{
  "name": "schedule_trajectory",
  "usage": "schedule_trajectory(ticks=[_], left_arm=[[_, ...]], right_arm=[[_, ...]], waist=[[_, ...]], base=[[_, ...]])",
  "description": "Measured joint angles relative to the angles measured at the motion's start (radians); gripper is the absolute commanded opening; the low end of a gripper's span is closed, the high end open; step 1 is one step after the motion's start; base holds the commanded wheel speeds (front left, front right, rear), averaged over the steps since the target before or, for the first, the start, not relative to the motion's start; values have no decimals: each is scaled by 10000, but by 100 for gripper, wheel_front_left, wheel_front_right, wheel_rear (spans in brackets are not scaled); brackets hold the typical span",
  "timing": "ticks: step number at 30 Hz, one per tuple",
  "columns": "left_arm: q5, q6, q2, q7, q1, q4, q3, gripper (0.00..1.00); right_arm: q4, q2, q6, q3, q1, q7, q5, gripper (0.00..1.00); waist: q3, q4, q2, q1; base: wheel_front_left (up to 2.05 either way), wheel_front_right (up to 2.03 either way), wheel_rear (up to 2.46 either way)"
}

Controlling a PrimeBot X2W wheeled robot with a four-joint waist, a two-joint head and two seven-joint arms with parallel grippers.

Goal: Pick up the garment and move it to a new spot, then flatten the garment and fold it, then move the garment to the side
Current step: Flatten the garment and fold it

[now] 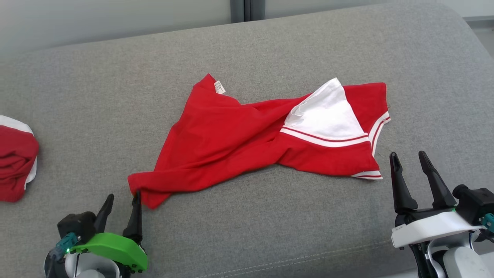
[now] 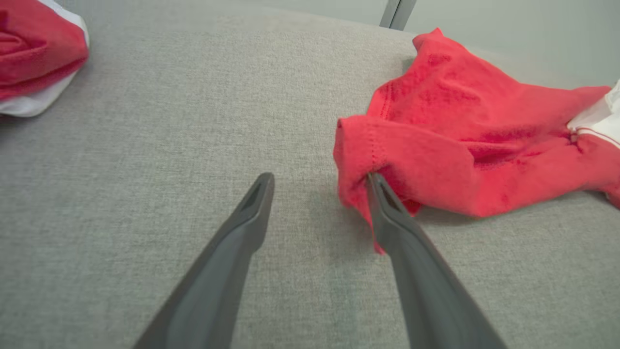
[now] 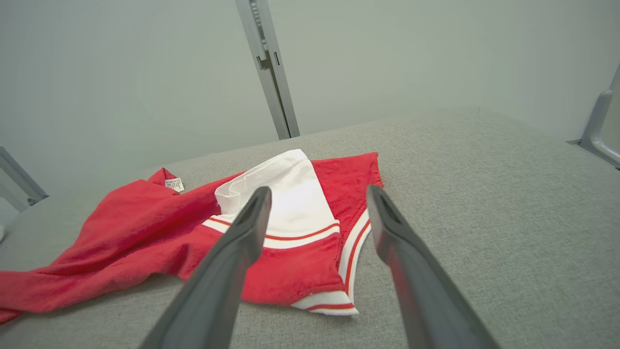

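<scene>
The crumpled red cloth garment with a white panel and striped trim (image 1: 224, 143) lies across the middle of the grey woven cushion (image 1: 270, 50), its near corner touching one finger of the left gripper (image 1: 123, 196), whose jaws stand wide, clasping nothing, while the right gripper (image 1: 408, 154) sits near the striped hem, jaws wide and empty

Most likely a robot lab or test room, not a home. Bare pale wall (image 3: 121, 72) panels, joined by a grey metal post (image 3: 268, 72) and edged by a metal upright (image 3: 599, 118) at the right, standing close behind a wide padded surface (image 1: 270, 231) covered in plain grey cloth, rounded at the far corner, with a stitched seam (image 1: 289, 262) along the near edge. On that cloth a red-and-white garment (image 1: 231, 135) spread loosely and a like bundle (image 1: 15, 162) at the left end, under flat, even light.
</scene>
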Motion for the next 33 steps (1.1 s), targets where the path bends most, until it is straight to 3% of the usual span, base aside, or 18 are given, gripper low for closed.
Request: schedule_trajectory(ticks=[10, 20, 33], left_arm=[[587, 1279, -2, -174, 543, -1977, 903, 100], [1342, 2353, 107, 56, 523, -3685, 869, 100], [1779, 3101, 314, 40, 1940, -4673, 671, 100]], right_arm=[[-232, -102, 0, -290, 128, 125, -174, 100], [-307, -334, -2, -435, 1, 428, -627, 100], [-328, -284, 0, 134, 317, 575, -894, 100]], waist=[[-719, 327, 0, 0], [-1509, 402, 0, 0], [-1788, 526, 0, 0]], base=[[0, 0, 0], [0, 0, 0], [0, 0, 0]])
